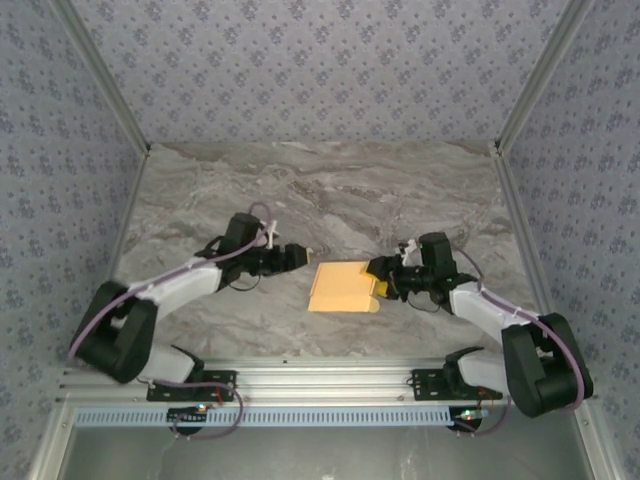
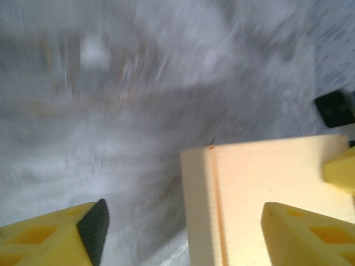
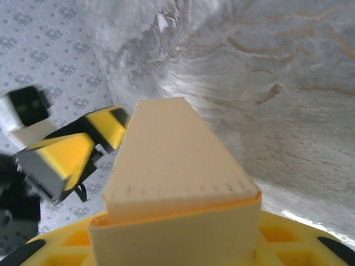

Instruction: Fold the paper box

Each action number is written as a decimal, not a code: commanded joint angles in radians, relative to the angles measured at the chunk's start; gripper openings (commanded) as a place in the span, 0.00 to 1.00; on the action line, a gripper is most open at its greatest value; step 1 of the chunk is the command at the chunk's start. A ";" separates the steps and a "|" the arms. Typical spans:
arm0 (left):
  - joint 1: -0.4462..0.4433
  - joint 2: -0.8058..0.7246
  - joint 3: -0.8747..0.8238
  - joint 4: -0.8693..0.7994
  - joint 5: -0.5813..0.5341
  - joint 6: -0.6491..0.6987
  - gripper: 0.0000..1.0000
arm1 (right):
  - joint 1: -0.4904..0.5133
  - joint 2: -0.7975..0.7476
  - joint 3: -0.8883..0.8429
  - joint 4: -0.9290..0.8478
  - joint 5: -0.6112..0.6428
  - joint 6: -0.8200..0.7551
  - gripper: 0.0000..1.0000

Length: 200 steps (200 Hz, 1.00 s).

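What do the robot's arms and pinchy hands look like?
The left arm and right arm are white links between chunky black joints, each with a thin purple cable along it. The left gripper and right gripper have yellow wedge fingers with black pads.

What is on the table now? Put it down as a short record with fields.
box: yellow-orange card, held up above the marble table, between the two arms
left fingers: open, by the box's far left corner
right fingers: at the box's right edge; gripping it
blur: left wrist view smeared
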 commanded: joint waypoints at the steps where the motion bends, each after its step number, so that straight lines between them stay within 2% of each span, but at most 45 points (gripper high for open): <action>1: -0.055 -0.202 -0.142 0.316 -0.320 0.159 0.84 | -0.021 -0.028 0.067 -0.100 -0.032 0.084 0.39; 12: -0.121 -0.277 -0.253 0.533 -0.455 0.312 0.98 | -0.034 -0.029 0.087 -0.133 -0.049 0.108 0.38; 20: -0.155 -0.295 -0.313 0.669 -0.487 0.422 0.99 | -0.046 -0.025 0.104 -0.165 -0.064 0.116 0.39; 30: -0.160 -0.276 -0.340 0.747 -0.395 0.540 0.99 | -0.059 -0.013 0.135 -0.228 -0.087 0.109 0.39; 43: -0.180 -0.234 -0.322 0.717 -0.248 0.721 0.99 | -0.070 0.024 0.185 -0.311 -0.126 0.071 0.40; 52: -0.202 -0.204 -0.322 0.724 -0.211 0.821 0.99 | -0.081 0.057 0.221 -0.367 -0.156 0.043 0.40; 65: -0.213 -0.178 -0.376 0.825 -0.148 0.913 0.99 | -0.097 0.105 0.260 -0.437 -0.200 0.002 0.40; 85: -0.215 -0.157 -0.455 0.961 -0.078 0.967 0.99 | -0.130 0.150 0.295 -0.560 -0.235 -0.087 0.39; 104: -0.236 -0.200 -0.446 0.831 -0.043 1.059 0.98 | -0.170 0.167 0.318 -0.662 -0.261 -0.155 0.39; 121: -0.285 -0.225 -0.446 0.757 -0.094 1.138 0.97 | -0.210 0.172 0.321 -0.696 -0.283 -0.180 0.39; 147: -0.366 -0.173 -0.436 0.752 -0.192 1.218 0.99 | -0.231 0.190 0.328 -0.720 -0.298 -0.196 0.39; 169: -0.407 -0.075 -0.419 0.822 -0.229 1.276 0.99 | -0.228 0.205 0.324 -0.717 -0.303 -0.186 0.39; 200: -0.409 0.079 -0.381 0.970 -0.259 1.278 0.96 | -0.217 0.220 0.324 -0.712 -0.309 -0.186 0.40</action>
